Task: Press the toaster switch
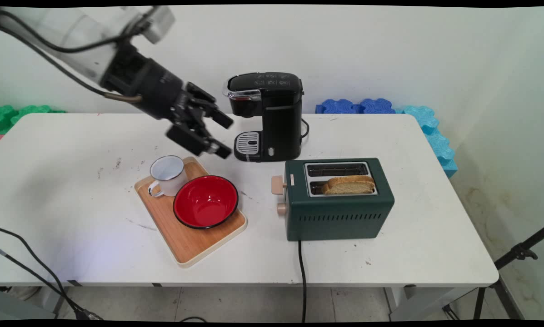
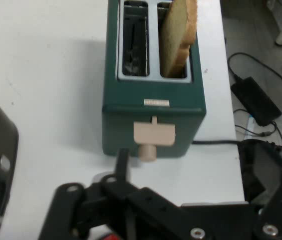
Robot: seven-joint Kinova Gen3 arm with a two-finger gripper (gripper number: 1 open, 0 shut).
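My gripper [image 1: 226, 137] hangs open and empty above the table, just left of the black coffee machine [image 1: 267, 116] and above the back corner of a wooden tray [image 1: 190, 247]. On the tray stand a white enamel mug [image 1: 167, 175] and a red bowl [image 1: 205, 201]. Right of them sits a green toaster [image 1: 340, 204] with a slice of bread [image 1: 349, 185] standing in its near slot. In the hand view the toaster [image 2: 153, 107] lies straight ahead, its beige lever [image 2: 153, 134] and knob [image 2: 147, 151] facing me, the bread [image 2: 175, 37] in the right slot.
The toaster's black cord [image 1: 301, 272] runs over the table's front edge. Blue foam pieces [image 1: 358, 106] and green ones [image 1: 22, 112] lie behind the table. Cables [image 1: 35, 268] hang at the front left, and a tripod leg [image 1: 517, 254] stands at the right.
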